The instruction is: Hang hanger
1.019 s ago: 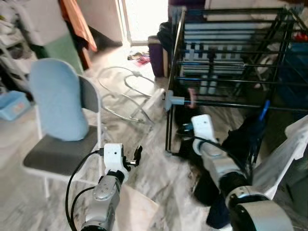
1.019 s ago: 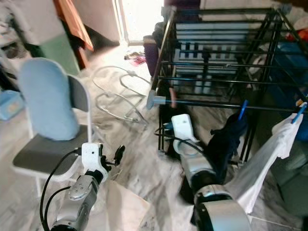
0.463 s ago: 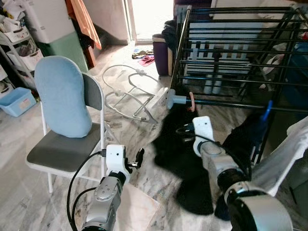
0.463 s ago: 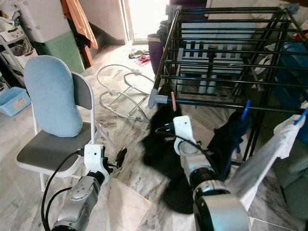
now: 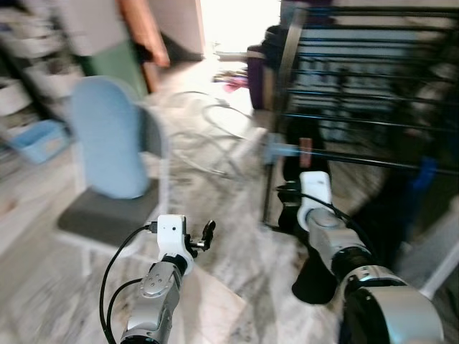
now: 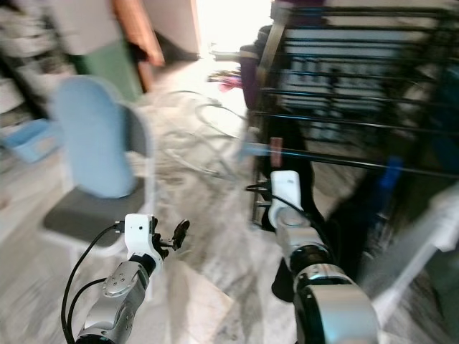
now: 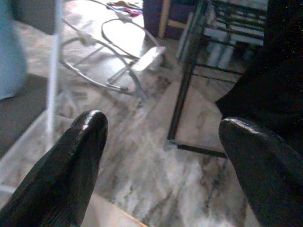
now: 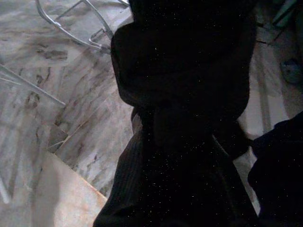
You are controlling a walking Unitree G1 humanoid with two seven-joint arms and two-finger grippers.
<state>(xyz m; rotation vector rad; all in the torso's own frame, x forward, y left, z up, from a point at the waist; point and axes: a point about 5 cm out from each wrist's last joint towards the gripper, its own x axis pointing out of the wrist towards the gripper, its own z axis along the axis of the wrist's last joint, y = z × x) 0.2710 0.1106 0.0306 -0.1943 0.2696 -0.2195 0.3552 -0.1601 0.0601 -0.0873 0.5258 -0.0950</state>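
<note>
Black garment [image 5: 315,276] now dropped lower, hanging upright from right pincer [image 8: 184,127]

Head views motion-blurred, doorway [image 5: 240,21] glare; right wrist view dark.

- One folding chair [image 5: 115,179] with a blue cushion is standing on the marble floor [image 5: 229,236].
- One black drying rack [image 5: 358,79] is standing beside it.
- One metal tube frame [image 7: 113,66] is lying on the floor.
- Two grippers are showing: the left gripper [image 7: 161,156] and the right gripper [image 5: 287,197].
</note>
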